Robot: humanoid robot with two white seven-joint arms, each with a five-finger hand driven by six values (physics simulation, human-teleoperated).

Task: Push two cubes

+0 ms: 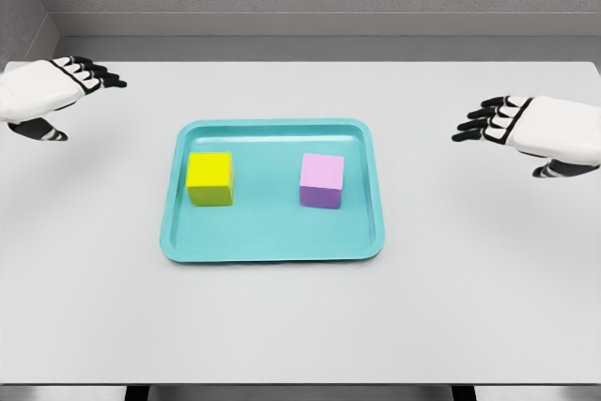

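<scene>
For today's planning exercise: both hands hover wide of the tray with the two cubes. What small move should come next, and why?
Probably bring each hand inward toward its nearer cube: the left hand toward the yellow cube, the right hand toward the pink cube. Both hands are open and well outside the teal tray, touching nothing, and the cubes sit apart.

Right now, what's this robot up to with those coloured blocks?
Nothing is being touched yet. A yellow cube and a pink cube sit apart inside a teal tray on the white table. The left hand and right hand hover at either side, fingers spread and empty, well clear of the tray.
</scene>
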